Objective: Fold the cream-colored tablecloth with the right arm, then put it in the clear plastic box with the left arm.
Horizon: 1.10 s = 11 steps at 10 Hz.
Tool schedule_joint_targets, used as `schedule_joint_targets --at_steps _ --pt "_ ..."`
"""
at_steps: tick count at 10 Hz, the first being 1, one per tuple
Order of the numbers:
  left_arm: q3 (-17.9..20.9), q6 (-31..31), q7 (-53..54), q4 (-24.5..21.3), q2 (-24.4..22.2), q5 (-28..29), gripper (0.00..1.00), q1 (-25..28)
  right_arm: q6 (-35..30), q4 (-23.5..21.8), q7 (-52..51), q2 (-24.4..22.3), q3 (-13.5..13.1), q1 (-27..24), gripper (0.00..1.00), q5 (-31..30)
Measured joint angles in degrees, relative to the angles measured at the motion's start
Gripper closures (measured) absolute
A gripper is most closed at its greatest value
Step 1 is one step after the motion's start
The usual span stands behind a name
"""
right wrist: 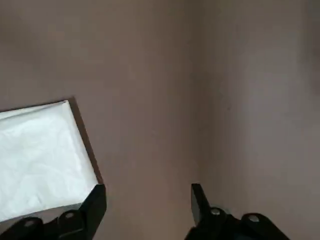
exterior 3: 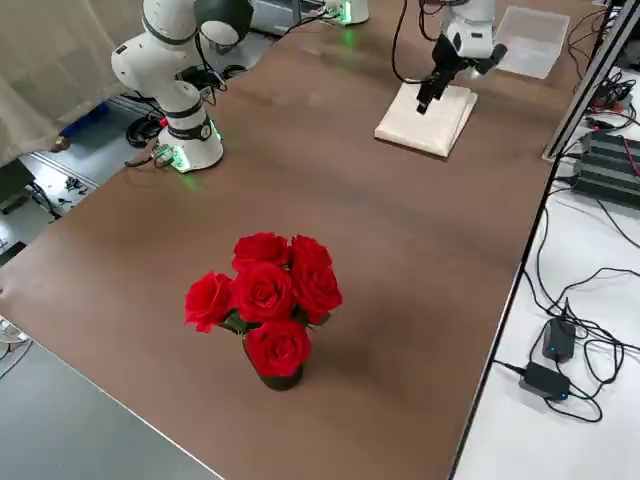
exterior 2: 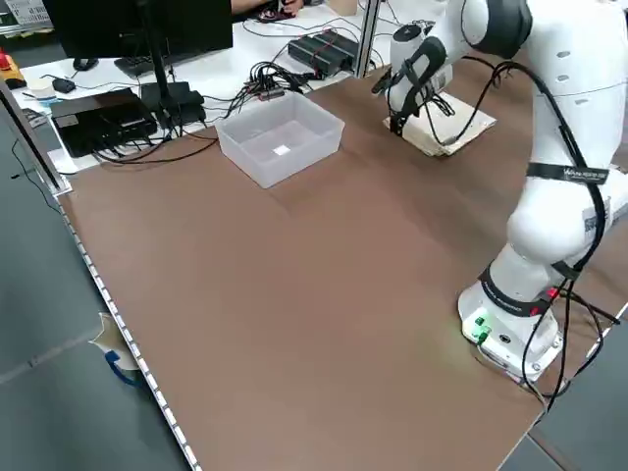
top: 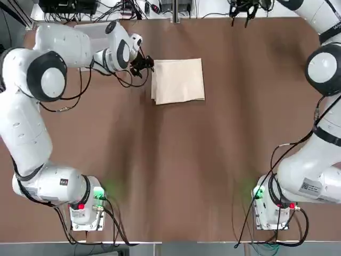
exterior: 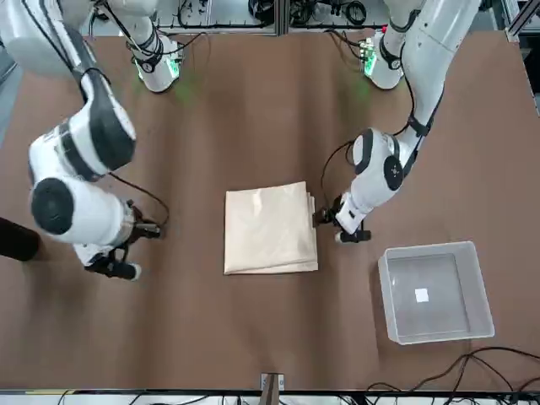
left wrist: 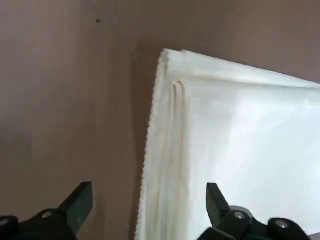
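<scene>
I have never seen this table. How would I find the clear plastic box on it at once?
Start from the brown table and find the folded cream-colored tablecloth near its middle. On the left arm's side, just past the left gripper at the cloth's edge, stands the clear plastic box. It is the only see-through container, empty, with thin straight walls and a small white mark on its bottom.

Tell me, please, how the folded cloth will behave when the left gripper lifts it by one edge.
The cloth is probably floppy: it shows soft stacked layers at its edge. Lifted by one edge, it may sag and partly unfold. It looks light and should not roll. The open left gripper straddles that layered edge, so it might catch only some layers.
</scene>
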Motion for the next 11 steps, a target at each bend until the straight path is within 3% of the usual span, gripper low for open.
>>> schedule_joint_targets --at_steps 4,5,11 --pt "-0.31 0.0 0.0 6.46 7.45 0.0 0.0 -0.45 -0.24 1.13 -13.43 -4.08 -13.18 0.24 0.23 8.57" --pt "-0.33 0.0 0.0 7.48 8.75 0.0 0.0 -0.46 -0.42 1.14 -15.07 -5.02 -14.79 -0.09 0.23 9.44" --pt "-0.4 0.0 -0.84 11.42 11.99 0.0 0.0 -2.4 -0.59 1.09 -17.92 -5.91 -16.12 -0.41 0.23 9.92"
